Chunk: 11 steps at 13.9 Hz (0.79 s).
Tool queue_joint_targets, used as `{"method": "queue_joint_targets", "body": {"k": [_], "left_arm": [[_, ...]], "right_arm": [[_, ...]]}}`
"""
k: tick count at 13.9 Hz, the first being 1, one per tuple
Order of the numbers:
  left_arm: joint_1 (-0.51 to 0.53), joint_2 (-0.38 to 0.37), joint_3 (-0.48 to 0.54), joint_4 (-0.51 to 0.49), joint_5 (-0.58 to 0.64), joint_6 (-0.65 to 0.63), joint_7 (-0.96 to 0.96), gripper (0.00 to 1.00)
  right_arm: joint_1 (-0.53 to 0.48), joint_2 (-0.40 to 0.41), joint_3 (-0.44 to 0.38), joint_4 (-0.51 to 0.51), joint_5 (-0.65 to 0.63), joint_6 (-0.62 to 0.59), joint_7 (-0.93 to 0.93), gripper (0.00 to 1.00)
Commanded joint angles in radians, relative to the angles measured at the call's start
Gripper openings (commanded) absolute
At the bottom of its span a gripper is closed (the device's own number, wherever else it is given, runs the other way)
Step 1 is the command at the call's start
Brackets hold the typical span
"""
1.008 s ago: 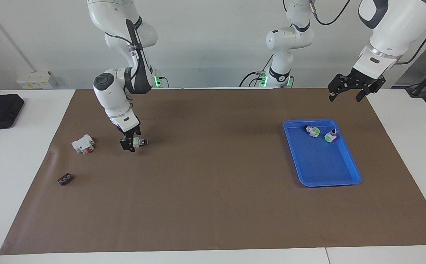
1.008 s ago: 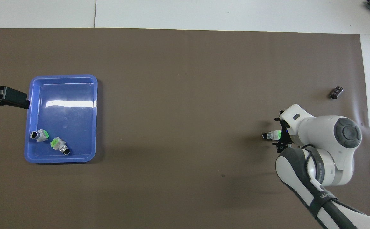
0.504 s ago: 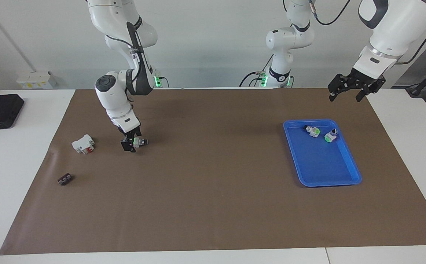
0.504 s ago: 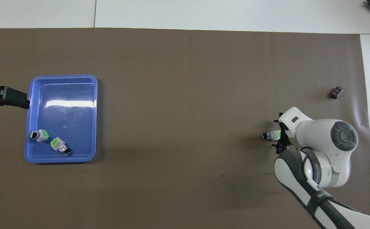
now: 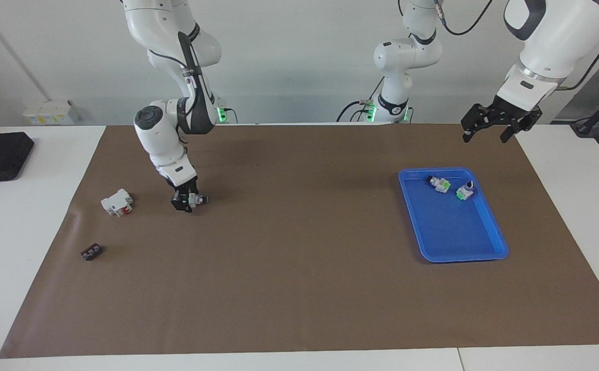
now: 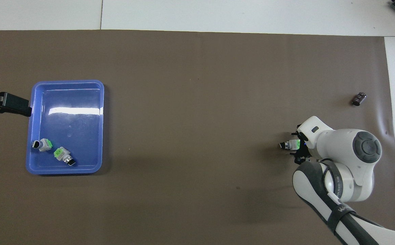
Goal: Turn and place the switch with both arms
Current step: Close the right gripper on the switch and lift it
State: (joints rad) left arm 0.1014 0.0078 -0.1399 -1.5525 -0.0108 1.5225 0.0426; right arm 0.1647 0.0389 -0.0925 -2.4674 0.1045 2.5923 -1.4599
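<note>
Left gripper [image 5: 489,132] raised over mat [image 5: 299,288] edge, by blue tray [image 5: 495,247]; jaws wide open, empty; arm waits.
Tray holds two green-patched switches [image 5: 438,183] [image 5: 464,191].
Right gripper [image 5: 185,201] down at mat, toward right arm's end; jaws astride switch [image 5: 196,199]; full grip: cannot tell.
Switch on mat, black knob pointing toward table middle.
White block with red part [image 5: 117,202] beside it.
Small dark part [image 5: 91,252] farthest out.
</note>
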Motion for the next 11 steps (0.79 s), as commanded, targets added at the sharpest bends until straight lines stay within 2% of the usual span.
{"method": "queue_joint_targets", "body": {"k": [1, 2, 3, 4, 7, 8, 10, 11], "left_arm": [[-0.003, -0.028, -0.006, -0.029, 0.015, -0.021, -0.004, 1.0], [-0.006, -0.028, -0.007, -0.029, 0.015, -0.019, -0.004, 1.0], [-0.003, -0.028, -0.006, -0.029, 0.015, -0.019, -0.004, 1.0], [0.003, -0.028, -0.006, -0.029, 0.015, -0.022, -0.007, 1.0], [0.007, -0.028, -0.006, -0.028, 0.015, -0.019, -0.003, 1.0], [0.006, -0.029, -0.006, -0.029, 0.015, -0.013, -0.007, 1.0], [0.004, -0.029, -0.007, -0.029, 0.014, -0.01, -0.007, 1.0], [0.004, -0.029, -0.007, -0.029, 0.011, -0.007, -0.007, 1.0]], "right_arm": [[-0.008, -0.01, 0.0, -0.021, 0.014, 0.02, -0.034, 0.59], [-0.008, -0.01, 0.0, -0.021, 0.014, 0.019, -0.034, 0.4], [-0.004, -0.01, 0.0, -0.021, 0.014, 0.019, -0.03, 0.12], [-0.004, -0.01, 0.0, -0.019, 0.015, 0.016, -0.025, 0.0], [0.006, -0.01, 0.003, 0.004, 0.003, -0.029, -0.06, 0.0], [0.038, -0.011, 0.008, 0.037, 0.003, -0.076, -0.116, 0.0], [0.091, -0.017, 0.008, 0.12, 0.026, -0.17, -0.094, 0.0], [0.102, -0.036, 0.019, 0.137, 0.038, -0.163, -0.089, 0.0]]}}
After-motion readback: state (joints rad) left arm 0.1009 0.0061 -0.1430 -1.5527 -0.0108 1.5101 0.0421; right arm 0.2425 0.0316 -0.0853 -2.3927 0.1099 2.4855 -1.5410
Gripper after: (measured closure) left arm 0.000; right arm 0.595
